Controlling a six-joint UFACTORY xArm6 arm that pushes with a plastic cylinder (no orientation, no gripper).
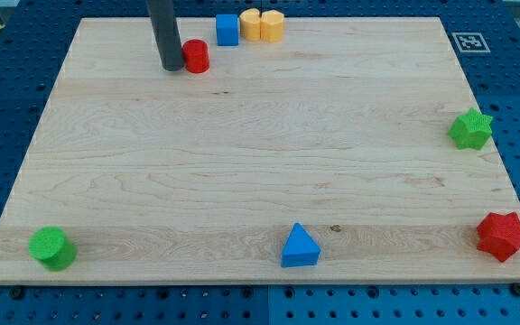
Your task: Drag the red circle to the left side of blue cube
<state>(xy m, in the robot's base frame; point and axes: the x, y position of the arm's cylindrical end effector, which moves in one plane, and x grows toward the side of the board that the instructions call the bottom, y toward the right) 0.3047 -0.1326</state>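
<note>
The red circle is a short red cylinder near the board's top edge. It lies just below and to the left of the blue cube, with a small gap between them. My tip rests on the board touching the red circle's left side. The dark rod rises from the tip and leaves the view at the top.
A yellow block and an orange block stand in a row right of the blue cube. A green star and a red star sit at the right edge. A blue triangle is at the bottom middle, a green cylinder at the bottom left.
</note>
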